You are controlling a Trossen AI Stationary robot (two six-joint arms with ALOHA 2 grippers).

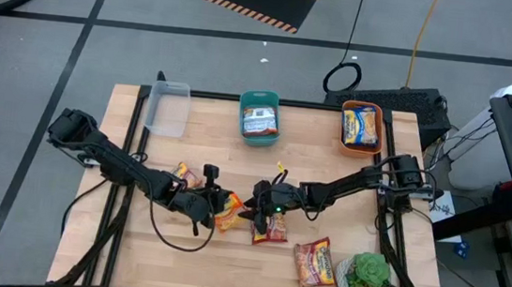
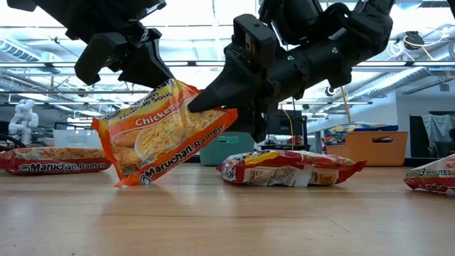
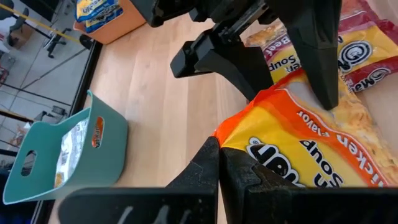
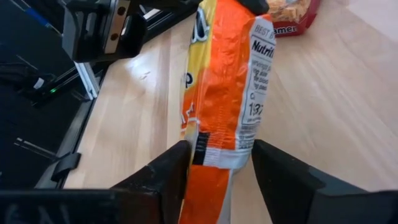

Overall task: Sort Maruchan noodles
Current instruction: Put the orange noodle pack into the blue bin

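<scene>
Tabletop clutter: red packet (image 2: 288, 168) lies beside the lifted orange packet (image 2: 160, 135).

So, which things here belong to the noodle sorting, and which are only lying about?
Belongs:
- orange packet, pinched by left tool, right tool around it
- red packet
- teal bin
- orange bin
- clear bin

Lying about:
- potted plant

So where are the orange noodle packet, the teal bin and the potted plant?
Orange packet (image 2: 165, 135): low view, middle of its printed front.
Teal bin (image 1: 261, 100): high view, its far rim.
Potted plant (image 1: 371, 272): high view, its green leaves.
</scene>
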